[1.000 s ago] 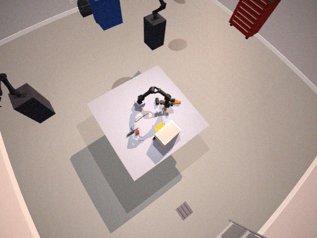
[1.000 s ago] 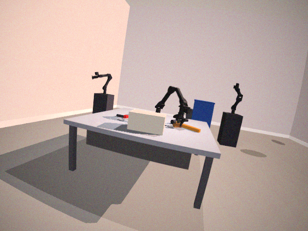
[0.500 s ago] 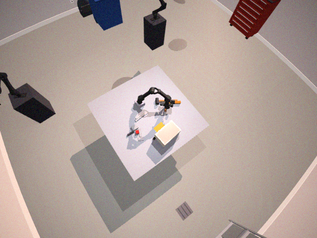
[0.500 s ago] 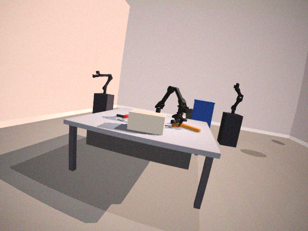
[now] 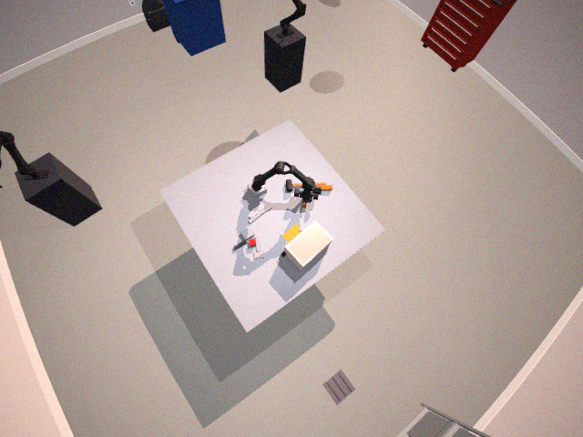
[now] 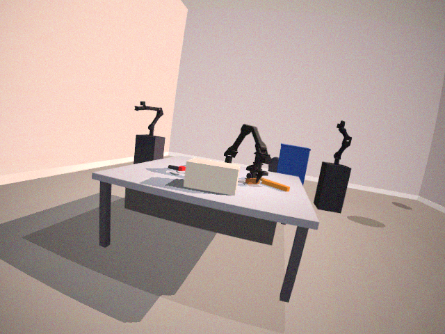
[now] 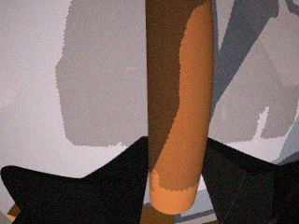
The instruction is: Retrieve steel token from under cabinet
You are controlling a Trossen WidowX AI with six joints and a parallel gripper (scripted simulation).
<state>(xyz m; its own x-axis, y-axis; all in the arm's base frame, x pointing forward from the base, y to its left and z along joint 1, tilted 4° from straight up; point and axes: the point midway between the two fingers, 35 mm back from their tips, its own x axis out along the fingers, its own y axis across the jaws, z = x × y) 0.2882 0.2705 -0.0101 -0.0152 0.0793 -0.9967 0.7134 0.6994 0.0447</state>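
Top looks down; exterior sideways (wrist closest).

Orange handle (image 5: 304,204) (image 7: 187,103) smooth, matt, perhaps plastic.
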